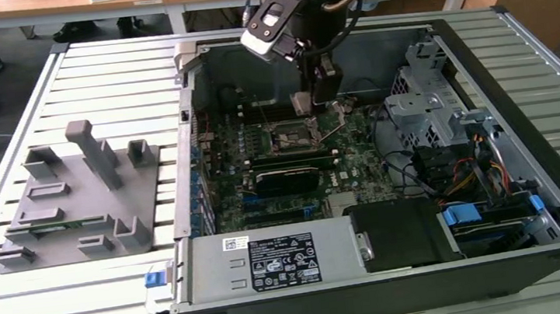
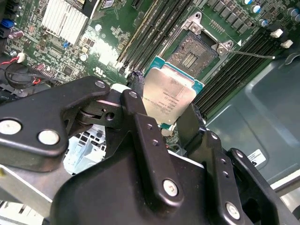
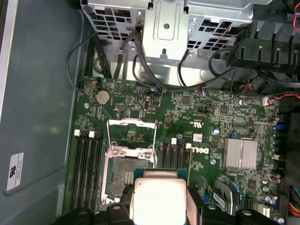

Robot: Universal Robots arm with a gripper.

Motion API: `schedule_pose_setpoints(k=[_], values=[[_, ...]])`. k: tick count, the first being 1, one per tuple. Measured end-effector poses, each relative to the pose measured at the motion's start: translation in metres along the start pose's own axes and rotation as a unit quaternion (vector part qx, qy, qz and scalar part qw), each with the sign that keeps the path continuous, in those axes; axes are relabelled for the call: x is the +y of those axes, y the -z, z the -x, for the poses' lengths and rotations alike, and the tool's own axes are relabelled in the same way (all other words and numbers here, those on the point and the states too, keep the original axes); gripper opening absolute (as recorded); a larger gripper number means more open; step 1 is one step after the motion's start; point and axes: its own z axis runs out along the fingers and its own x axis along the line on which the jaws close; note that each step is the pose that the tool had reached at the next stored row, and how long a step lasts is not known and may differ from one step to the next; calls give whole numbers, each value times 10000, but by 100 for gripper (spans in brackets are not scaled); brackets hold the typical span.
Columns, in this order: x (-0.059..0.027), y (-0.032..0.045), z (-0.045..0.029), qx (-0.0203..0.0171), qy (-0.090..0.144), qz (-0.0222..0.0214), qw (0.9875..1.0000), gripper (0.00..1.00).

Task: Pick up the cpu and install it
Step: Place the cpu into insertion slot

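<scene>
Second wrist view, hand (image 2: 164, 113) gripping cpu (image 2: 169, 93), near open socket (image 2: 193, 54)

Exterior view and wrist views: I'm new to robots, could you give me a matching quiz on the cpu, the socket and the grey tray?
1. cpu
2. socket
3. grey tray

A. open, nothing in it
B. on the slatted table, outside the case
C. clamped in the gripper, above the motherboard

Pairs: 1-C, 2-A, 3-B.
</scene>
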Motion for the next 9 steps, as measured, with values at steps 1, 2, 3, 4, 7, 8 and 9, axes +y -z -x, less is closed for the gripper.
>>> schedule_pose_setpoints(k=[1,2,3,4,7,8,9], values=[[0,-7,0,0,0,0,10000,53],[-1,-14,0,0,0,0,10000,53],[-1,-22,0,0,0,0,10000,53],[-1,-29,0,0,0,0,10000,53],[-2,-51,-1,0,0,0,10000,53],[-3,-59,-1,0,0,0,10000,53],[-3,-66,-1,0,0,0,10000,53]])
